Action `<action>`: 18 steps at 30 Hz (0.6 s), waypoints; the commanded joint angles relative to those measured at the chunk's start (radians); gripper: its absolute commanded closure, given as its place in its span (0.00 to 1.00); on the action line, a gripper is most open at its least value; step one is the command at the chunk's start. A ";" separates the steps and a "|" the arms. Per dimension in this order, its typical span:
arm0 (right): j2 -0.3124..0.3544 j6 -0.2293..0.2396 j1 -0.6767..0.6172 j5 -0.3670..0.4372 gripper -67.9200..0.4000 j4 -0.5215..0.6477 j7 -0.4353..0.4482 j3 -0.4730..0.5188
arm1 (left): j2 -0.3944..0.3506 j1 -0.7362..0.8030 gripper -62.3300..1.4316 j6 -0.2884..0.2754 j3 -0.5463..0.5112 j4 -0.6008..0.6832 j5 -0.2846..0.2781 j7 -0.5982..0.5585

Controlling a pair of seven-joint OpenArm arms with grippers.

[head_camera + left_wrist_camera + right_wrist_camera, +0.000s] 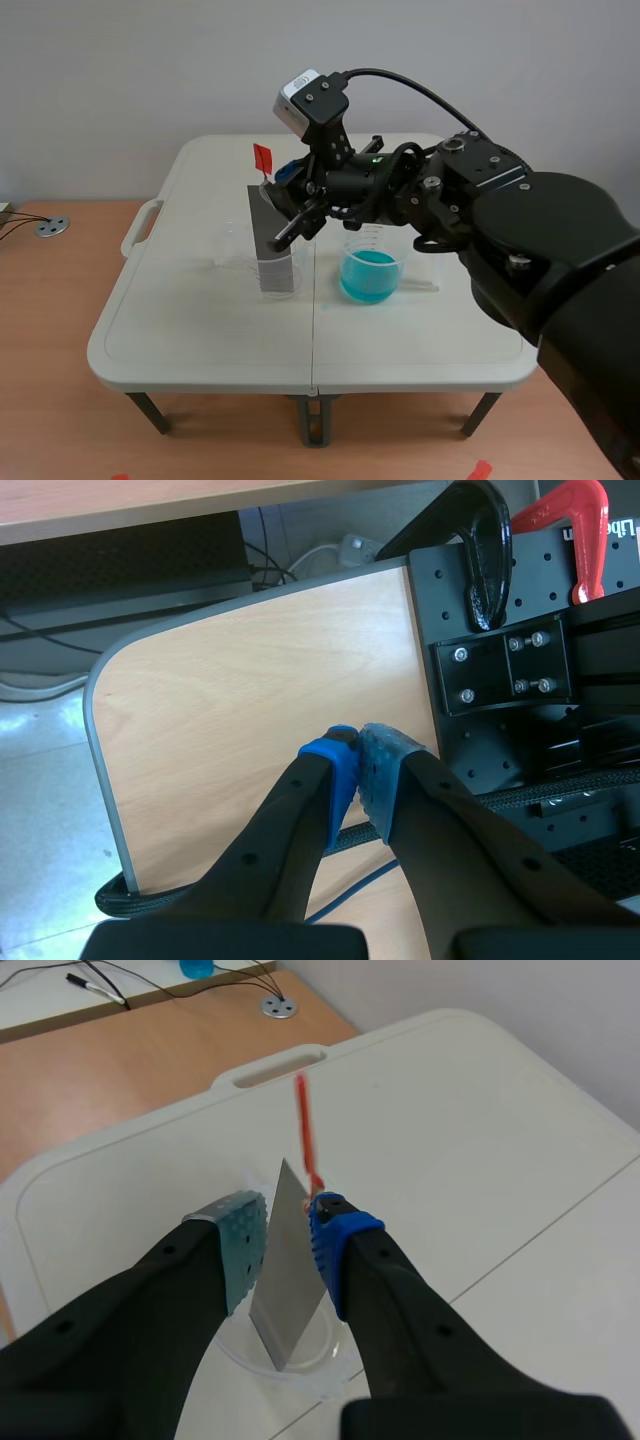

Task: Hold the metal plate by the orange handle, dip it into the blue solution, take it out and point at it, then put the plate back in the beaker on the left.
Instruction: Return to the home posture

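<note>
While the right gripper straddles the plate, fingers spread, closing below the handle could tip the beaker; the left gripper is pressed together.

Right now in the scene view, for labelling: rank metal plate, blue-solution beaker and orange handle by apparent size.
Metal plate and blue-solution beaker: alike, plate taller, beaker wider; unranked.
Orange handle: clearly smallest.

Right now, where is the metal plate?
In the scene view the metal plate stands in the clear beaker, just left of the beaker of blue solution, with the open right gripper straddling its top edge.
</note>
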 commanded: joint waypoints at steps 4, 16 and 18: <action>0.031 -0.039 0.028 -0.008 0.61 0.007 0.023 0.010 | 0.000 0.013 0.79 -0.020 0.001 0.010 -0.006 -0.011; 0.048 -0.179 0.018 0.007 0.02 0.008 0.103 0.010 | 0.004 0.011 0.00 -0.064 0.001 0.011 -0.006 -0.017; 0.062 -0.207 0.011 0.022 0.02 0.019 0.118 0.010 | 0.005 0.011 0.00 -0.065 0.001 0.011 -0.006 -0.017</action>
